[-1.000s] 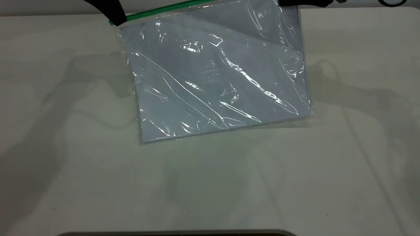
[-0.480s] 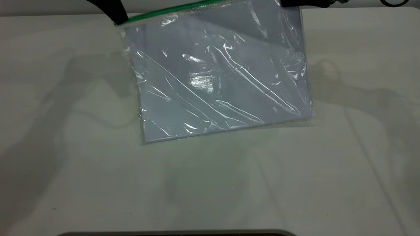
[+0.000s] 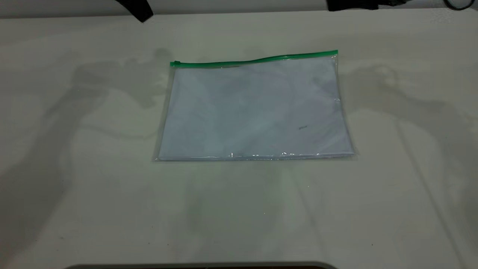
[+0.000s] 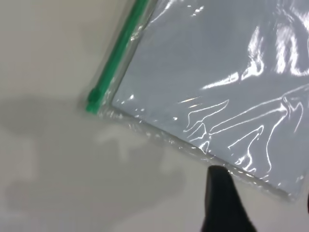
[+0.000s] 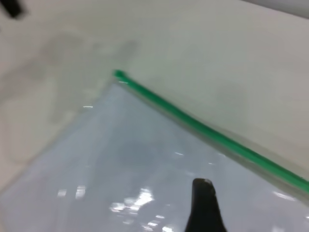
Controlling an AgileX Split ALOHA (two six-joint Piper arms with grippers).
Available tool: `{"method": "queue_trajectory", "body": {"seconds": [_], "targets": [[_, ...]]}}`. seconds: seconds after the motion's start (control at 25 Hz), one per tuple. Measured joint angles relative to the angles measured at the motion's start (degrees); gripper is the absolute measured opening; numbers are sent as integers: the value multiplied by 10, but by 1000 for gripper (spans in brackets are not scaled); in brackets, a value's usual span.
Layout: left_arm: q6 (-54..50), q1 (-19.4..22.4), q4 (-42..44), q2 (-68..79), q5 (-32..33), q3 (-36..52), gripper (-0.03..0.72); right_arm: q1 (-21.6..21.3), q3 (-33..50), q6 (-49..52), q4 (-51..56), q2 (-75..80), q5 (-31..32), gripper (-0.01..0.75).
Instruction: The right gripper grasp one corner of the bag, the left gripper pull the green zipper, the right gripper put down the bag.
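Note:
The bag [image 3: 254, 112], a clear pouch with white paper inside, lies flat on the table [image 3: 93, 194]. The green zipper [image 3: 257, 59] runs along its far edge, with the slider tab [image 3: 175, 63] at the left end. My left gripper [image 3: 139, 11] is up at the far left edge, off the bag; in the left wrist view its jaws [image 4: 264, 195] stand apart and empty by the bag's near left corner [image 4: 217, 96], away from the tab [image 4: 93, 102]. My right gripper [image 3: 349, 5] is at the far right edge, empty; one finger [image 5: 203, 208] shows above the bag [image 5: 120, 169] and zipper [image 5: 212, 133].
A black cable loop [image 3: 457, 4] lies at the far right corner. A dark rim [image 3: 201, 266] shows at the table's near edge.
The bag was held up by both grippers at its green edge. Both have let go; it has dropped and now lies flat. Both grippers are still at the far edge.

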Motion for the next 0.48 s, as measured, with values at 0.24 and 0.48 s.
{"method": "queue_trajectory", "body": {"seconds": [0.24,0.48], "targets": [[-196,0,60,-54,0,-81,512,0,0,177,-134,-120,-77,578],[-371,0,150,-130,0,-128,515,-8,1,425,-328,-285,-66,578]]}}
